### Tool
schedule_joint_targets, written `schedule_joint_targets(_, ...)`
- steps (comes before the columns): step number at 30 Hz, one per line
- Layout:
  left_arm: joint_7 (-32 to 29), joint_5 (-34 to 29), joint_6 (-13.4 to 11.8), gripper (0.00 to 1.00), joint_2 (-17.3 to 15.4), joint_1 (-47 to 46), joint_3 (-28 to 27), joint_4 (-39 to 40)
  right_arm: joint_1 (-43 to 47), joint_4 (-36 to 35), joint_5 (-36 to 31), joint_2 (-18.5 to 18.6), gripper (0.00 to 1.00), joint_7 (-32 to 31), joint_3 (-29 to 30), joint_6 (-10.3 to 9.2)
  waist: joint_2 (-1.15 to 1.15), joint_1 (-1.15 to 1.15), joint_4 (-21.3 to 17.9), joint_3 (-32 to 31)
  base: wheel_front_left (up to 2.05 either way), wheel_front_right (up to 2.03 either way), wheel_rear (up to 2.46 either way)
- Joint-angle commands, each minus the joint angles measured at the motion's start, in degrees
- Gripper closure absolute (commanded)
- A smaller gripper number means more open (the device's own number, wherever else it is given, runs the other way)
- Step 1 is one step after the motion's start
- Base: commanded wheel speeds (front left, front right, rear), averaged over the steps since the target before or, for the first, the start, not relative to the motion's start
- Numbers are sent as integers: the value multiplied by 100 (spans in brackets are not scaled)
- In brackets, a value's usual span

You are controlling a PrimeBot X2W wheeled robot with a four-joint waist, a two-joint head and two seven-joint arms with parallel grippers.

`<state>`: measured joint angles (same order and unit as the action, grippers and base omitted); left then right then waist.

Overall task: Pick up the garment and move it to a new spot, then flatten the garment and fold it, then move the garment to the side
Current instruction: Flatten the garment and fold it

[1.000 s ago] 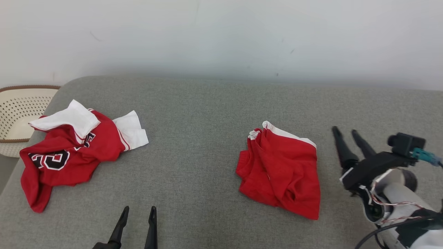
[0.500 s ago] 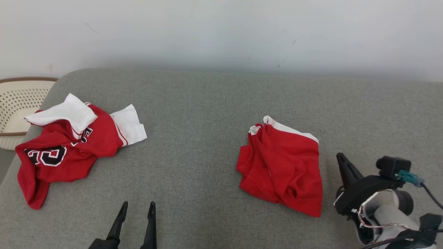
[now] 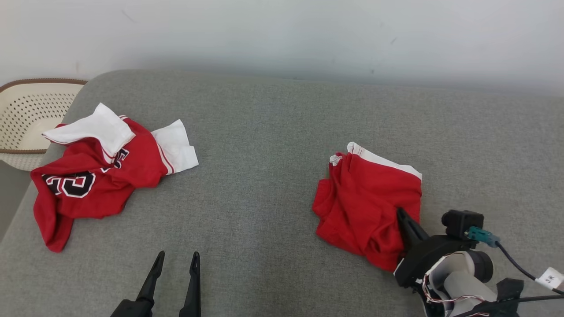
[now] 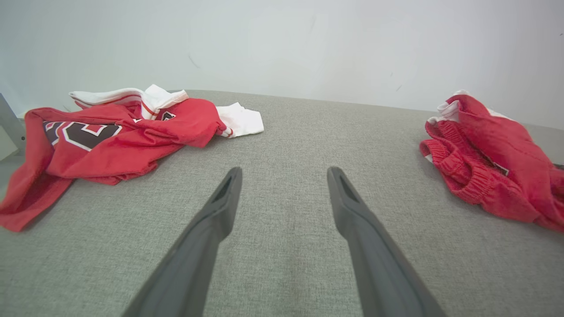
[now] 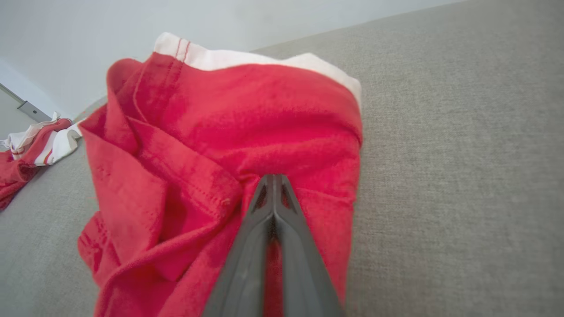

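Pick-up step. The right end effector (image 5: 273,177) was closed and empty, over the red shorts (image 5: 246,110), which lay crumpled on the grey upholstered surface (image 3: 264,185). The left end effector (image 4: 284,176) was wide open and empty. The next move likely called for opening the right end effector to grip the shorts.

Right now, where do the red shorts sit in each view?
Head view: shorts, right of centre.
Left wrist view: shorts, far right edge.
Right wrist view: shorts, large, centre and left.
Shared landmark: the red-and-white jersey, left of the shorts in every view.
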<state>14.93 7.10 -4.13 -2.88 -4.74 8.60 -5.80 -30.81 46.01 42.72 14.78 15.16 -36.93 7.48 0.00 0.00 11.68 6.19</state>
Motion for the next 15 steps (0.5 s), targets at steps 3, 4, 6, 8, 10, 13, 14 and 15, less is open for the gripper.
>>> schedule_joint_targets(3,17,-19,-12,0,-3,-45,3,12,80,-43,-95,-151,100,11,-77,2,0,0,58,19,0,0,0)
schedule_joint_targets(4,17,-15,-16,0,-3,-47,1,14,80,-61,-108,-183,100,11,-84,3,0,0,68,20,0,0,0)
schedule_joint_targets(6,17,-8,-22,0,-3,-47,2,14,72,-104,-140,-243,100,11,-113,2,0,0,86,16,0,0,0)
schedule_joint_targets(8,17,0,-27,0,-3,-46,9,14,81,-145,-164,-307,100,11,-155,3,0,0,103,10,0,0,0)
schedule_joint_targets(10,18,4,-33,0,-3,-44,14,12,91,-161,-178,-330,100,11,-190,2,0,0,113,7,0,0,0)
schedule_joint_targets(13,18,21,-39,0,-3,-55,23,-9,110,-197,-164,-404,100,11,-286,2,0,0,148,-5,0,0,0)
schedule_joint_targets(14,18,28,-40,0,-3,-56,26,-11,111,-218,-164,-438,100,11,-332,3,0,0,160,-9,0,0,0)
schedule_joint_targets(15,18,31,-43,0,-3,-58,30,-14,109,-263,-151,-478,100,12,-386,3,0,0,172,-13,0,0,0)
